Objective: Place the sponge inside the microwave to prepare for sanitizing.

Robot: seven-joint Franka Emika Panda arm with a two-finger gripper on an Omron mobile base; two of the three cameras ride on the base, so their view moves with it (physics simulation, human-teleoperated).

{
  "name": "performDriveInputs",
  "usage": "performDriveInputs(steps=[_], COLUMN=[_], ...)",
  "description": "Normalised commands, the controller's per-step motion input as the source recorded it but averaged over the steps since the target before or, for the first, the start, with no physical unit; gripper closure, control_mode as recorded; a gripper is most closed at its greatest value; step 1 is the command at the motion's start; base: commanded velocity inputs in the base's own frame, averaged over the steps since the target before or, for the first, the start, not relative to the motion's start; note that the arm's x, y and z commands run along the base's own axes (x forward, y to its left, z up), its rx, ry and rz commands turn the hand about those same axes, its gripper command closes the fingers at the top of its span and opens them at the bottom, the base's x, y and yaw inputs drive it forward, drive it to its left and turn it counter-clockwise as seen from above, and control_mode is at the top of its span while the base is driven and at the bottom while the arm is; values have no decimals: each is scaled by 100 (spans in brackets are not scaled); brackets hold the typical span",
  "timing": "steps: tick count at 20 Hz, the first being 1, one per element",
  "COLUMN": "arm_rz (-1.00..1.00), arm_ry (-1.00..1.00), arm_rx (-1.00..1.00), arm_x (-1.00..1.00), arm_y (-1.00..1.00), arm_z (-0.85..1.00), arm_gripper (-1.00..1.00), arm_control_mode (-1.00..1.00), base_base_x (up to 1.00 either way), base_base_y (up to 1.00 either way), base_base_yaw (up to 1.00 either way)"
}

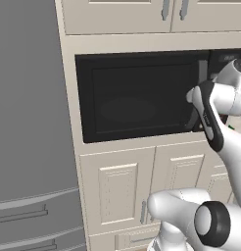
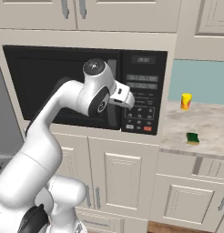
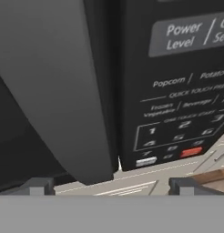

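The black microwave (image 1: pixel 127 98) sits built into the cabinet wall, and its dark glass door (image 2: pixel 50 77) looks closed. My gripper (image 3: pixel 111 186) is open right at the door's grey vertical handle (image 3: pixel 63 91), beside the button panel (image 3: pixel 177 91). The handle rises between my two spread fingertips (image 3: pixel 41 185). My hand (image 2: pixel 123 98) is close to the handle strip (image 2: pixel 114 113) but not yet touching it. The green and yellow sponge (image 2: pixel 192 138) lies flat on the counter (image 2: pixel 209 123) to the right, well away from the gripper.
A small yellow-orange cup (image 2: pixel 186 101) stands on the counter behind the sponge. A grey fridge (image 1: pixel 29 122) fills the space left of the microwave. Cream cabinet doors (image 1: pixel 117 186) are below and more (image 2: pixel 123 13) are above.
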Motion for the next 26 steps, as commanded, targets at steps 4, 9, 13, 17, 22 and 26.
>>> performDriveInputs(steps=[4,9,13,17,22,26], arm_rz=[0,0,0,0,1,5], arm_ry=[0,0,-2,-2,0,-3], arm_rx=[0,0,0,0,0,0], arm_x=[7,19,37,24,5,14], arm_y=[12,4,0,0,0,0], arm_z=[-2,0,-8,-11,-6,-22], arm_gripper=[-100,-100,-100,-100,-100,100], arm_control_mode=[-100,-100,-100,-100,-100,-100], base_base_x=[0,0,0,0,0,0], base_base_y=[0,0,0,0,0,0], base_base_yaw=[0,0,0,0,0,0])
